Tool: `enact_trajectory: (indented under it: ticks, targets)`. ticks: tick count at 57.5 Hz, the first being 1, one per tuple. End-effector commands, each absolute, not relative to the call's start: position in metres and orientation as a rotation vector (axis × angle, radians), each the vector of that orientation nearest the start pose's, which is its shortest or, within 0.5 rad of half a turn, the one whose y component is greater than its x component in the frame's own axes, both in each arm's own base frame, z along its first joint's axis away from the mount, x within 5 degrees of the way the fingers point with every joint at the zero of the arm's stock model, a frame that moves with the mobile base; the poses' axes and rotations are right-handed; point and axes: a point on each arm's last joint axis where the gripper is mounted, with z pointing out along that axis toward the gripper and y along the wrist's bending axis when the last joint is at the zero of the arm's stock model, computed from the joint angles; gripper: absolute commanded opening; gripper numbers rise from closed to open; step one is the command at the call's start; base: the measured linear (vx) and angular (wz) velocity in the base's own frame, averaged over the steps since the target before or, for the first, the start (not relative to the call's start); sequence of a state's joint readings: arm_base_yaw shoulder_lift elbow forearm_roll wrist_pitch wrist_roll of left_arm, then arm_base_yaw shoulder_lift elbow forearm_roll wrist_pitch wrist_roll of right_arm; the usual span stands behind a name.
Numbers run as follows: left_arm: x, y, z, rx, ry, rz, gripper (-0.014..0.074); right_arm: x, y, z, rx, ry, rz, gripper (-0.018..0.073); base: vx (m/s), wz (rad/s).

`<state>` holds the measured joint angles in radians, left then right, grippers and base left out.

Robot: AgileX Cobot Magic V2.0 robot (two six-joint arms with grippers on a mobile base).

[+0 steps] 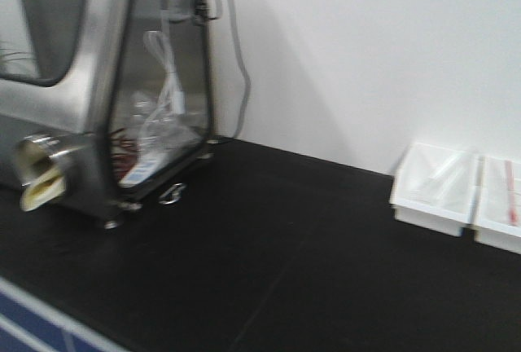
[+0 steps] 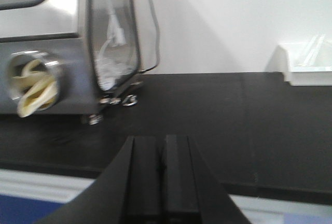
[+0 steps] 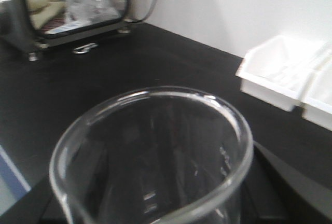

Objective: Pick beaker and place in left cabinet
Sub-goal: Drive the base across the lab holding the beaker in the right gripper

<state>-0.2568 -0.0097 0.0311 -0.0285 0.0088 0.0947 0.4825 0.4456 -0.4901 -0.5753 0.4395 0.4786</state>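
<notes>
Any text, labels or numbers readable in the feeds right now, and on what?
None can be read.
Beaker: faint printed marks on the glass, too blurred to read.
Steel box: a packet inside shows red and blue print, too blurred to read.
White trays: red streak, no legible text.

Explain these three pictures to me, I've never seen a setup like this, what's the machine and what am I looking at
This is a two-armed robot on a mobile base, facing a black lab bench. One picture comes from a forward-looking camera; the other two come from cameras on the wrists.

On the bench stands a stainless-steel box with glass windows on the left, and white plastic trays by the wall on the right.

The left wrist view shows that arm's black tool, its fingers pressed together with nothing between them.

The right wrist view is filled by a clear glass beaker, seen from above its rim. The right tool appears to hold it, though only dark parts show behind the glass. No cabinet is visible.
</notes>
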Motion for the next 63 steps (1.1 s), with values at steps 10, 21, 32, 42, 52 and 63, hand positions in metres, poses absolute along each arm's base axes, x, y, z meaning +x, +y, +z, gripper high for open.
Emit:
enact_trajectory:
  ticks: [10, 21, 32, 42, 52, 63]
  targets:
    - [0.0535, -0.0140, 0.2055, 0.222, 1.412, -0.168, 0.0001, 0.0929, 0.0269, 0.3274, -0.345, 1.687, 0.098, -0.0004, -0.16, 0.61]
    - [0.0535, -0.0140, 0.2055, 0.222, 1.412, -0.168, 0.0001, 0.0929, 0.0269, 0.3274, -0.345, 1.687, 0.098, -0.0004, -0.14, 0.60]
    - [0.0535, -0.0140, 0.2055, 0.222, 1.412, -0.168, 0.0001, 0.0929, 0.0269, 0.3274, -0.345, 1.687, 0.098, -0.0004, -0.10, 0.65]
    - [0.0535, -0.0140, 0.2055, 0.222, 1.412, -0.168, 0.0001, 0.0929, 0.0269, 0.3274, -0.345, 1.687, 0.098, -0.0004, -0.04, 0.75]
    - [0.0535, -0.0140, 0.2055, 0.222, 1.412, -0.168, 0.0001, 0.0929, 0.0269, 0.3274, -0.345, 1.687, 0.098, -0.0004, 0.03, 0.75]
    - [0.0535, -0.0140, 0.2055, 0.222, 1.412, -0.168, 0.0001, 0.0929, 0.0269, 0.3273, -0.345, 1.688, 0.098, -0.0004, 0.12, 0.63]
